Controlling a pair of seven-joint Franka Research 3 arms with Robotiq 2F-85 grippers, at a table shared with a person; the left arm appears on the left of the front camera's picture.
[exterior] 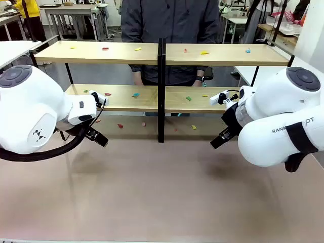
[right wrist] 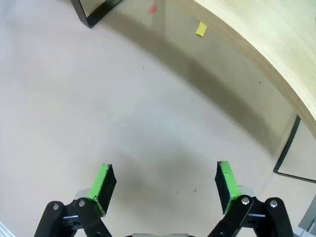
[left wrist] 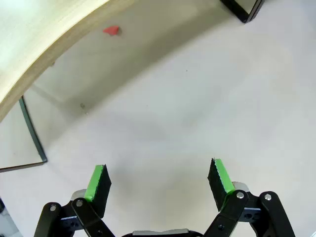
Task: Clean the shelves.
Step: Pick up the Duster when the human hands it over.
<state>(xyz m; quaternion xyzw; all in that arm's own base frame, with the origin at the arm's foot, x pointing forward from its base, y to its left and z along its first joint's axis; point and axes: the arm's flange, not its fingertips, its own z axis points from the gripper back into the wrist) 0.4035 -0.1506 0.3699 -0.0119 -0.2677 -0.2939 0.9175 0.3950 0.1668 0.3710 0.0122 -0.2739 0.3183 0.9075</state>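
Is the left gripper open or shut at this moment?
Open. In its wrist view the left gripper has its green pads far apart, with bare table between them and nothing held.

One two-tier rack (exterior: 161, 91) is seen, built from four light-wood boards (exterior: 228, 56). Six little coloured scraps (exterior: 137, 49) can be counted along the top tier, with roughly five each on the lower tier and on the table (exterior: 152, 192) underneath. Two white robot arms (exterior: 35, 116) and at least three people are counted too.
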